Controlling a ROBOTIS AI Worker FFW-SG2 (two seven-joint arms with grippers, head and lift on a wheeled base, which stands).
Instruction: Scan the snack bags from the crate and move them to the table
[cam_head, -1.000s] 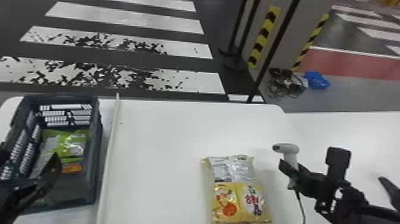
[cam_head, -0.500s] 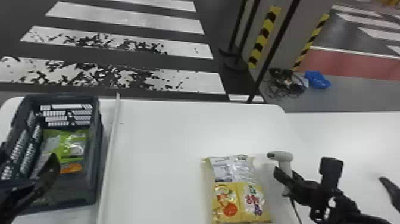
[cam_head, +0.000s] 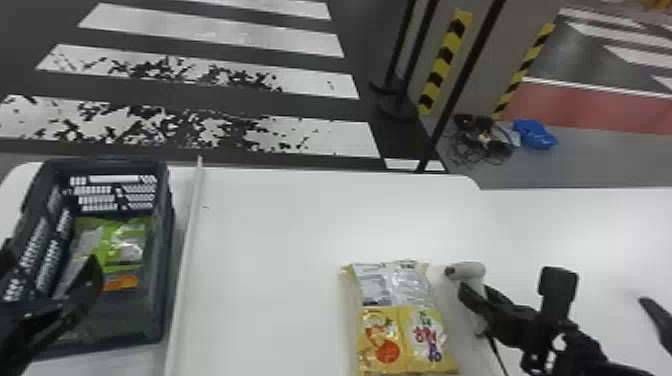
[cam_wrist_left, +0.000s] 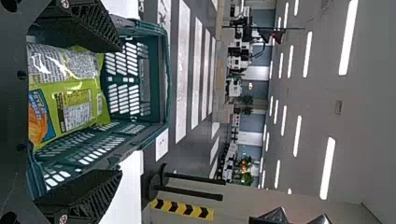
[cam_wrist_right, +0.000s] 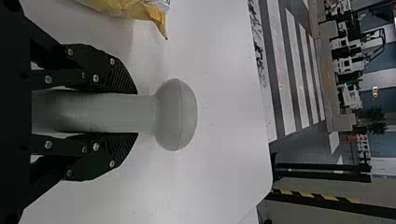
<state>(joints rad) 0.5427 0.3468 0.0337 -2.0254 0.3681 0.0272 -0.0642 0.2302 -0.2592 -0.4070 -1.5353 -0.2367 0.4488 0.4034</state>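
In the head view my left gripper (cam_head: 55, 305) is over the near left part of the crate (cam_head: 167, 250), where green snack bags (cam_head: 120, 245) lie. The left wrist view has the left gripper (cam_wrist_left: 98, 112) open, its fingers wide apart, with a green bag (cam_wrist_left: 74, 102) in the crate beyond. My right gripper (cam_head: 475, 305) is shut on the handle of the grey scanner (cam_head: 470, 272), right of a yellow snack bag (cam_head: 405, 340) lying on the table. In the right wrist view both pads of the right gripper (cam_wrist_right: 130, 113) press the handle of the scanner (cam_wrist_right: 175, 114).
A long pale strip (cam_head: 185, 260) runs along the table (cam_head: 270, 250) just right of the crate. The scanner's dark cable (cam_head: 497, 355) trails toward the near edge. Black posts and striped barriers stand on the floor behind the table.
The right gripper and scanner have shifted a little left, closer to the yellow bag. The left gripper has stayed still over the crate; the yellow bag lies as before.
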